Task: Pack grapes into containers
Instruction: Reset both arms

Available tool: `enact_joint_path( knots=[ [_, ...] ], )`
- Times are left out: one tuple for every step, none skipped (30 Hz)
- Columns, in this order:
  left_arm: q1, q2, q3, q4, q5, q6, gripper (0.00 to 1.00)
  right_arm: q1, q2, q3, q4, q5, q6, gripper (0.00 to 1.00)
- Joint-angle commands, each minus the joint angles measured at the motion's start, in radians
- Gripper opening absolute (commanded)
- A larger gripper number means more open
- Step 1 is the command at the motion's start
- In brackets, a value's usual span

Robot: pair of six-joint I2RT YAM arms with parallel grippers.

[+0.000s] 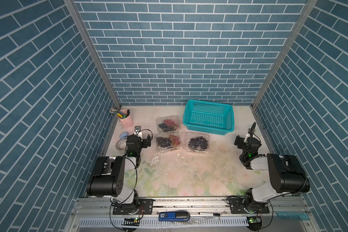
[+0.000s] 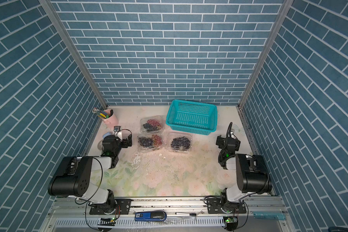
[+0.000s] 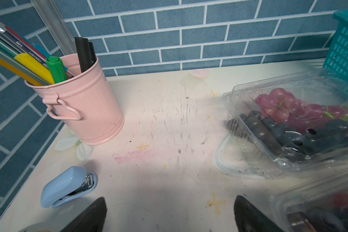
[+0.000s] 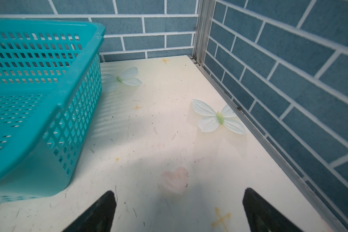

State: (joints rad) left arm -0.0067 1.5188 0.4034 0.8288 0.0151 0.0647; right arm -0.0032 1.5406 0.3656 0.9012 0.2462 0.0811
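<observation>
Status check: every bunch of grapes (image 1: 197, 143) I can see is already inside one of three clear clamshell containers, grouped mid-table in both top views. The rear clamshell (image 1: 161, 120) holds a mixed load of dark and red fruit. The front clamshell (image 1: 167, 150), just beside the left gripper (image 3: 170, 209), holds the same mix. The third clamshell (image 1: 197, 134), in front of the teal basket (image 1: 207, 129), holds dark grapes only. No loose bunch shows on the table (image 1: 189, 176), and the basket looks empty. In the left wrist view the lids appear folded down over the fruit; I cannot tell whether they are latched. I judge the packing done or nearly so, with at most a lid check left. Both claws are spread wide and carry nothing. The left gripper is positioned over bare table between the clamshells and the pink pen cup (image 3: 82, 108). The right gripper (image 4: 179, 202) is over bare table near the side wall, beside the basket and well apart from the containers. A light-blue stapler (image 3: 66, 186) and a tape roll (image 1: 121, 145) lie beside the left arm, near the cup, so a left-arm sweep toward the wall would risk hitting them. The basket stands just behind the clamshells and limits approach from the rear. Pale flecks (image 1: 156, 158) mark the table in front of the containers; I cannot tell whether they are debris or wear.
</observation>
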Motion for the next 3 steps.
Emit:
enact_joint_path(
  knots=[
    [-0.001,0.009,-0.011,0.025,0.012,0.011,1.00,0.000,0.001,0.006,0.006,-0.005,0.001,0.99],
    [-0.001,0.008,-0.014,0.028,0.034,0.017,1.00,-0.001,0.000,0.006,0.006,-0.005,0.000,0.99],
    [-0.001,0.007,-0.016,0.030,0.038,0.018,1.00,-0.001,0.001,0.006,0.008,-0.005,0.001,0.99]
  ],
)
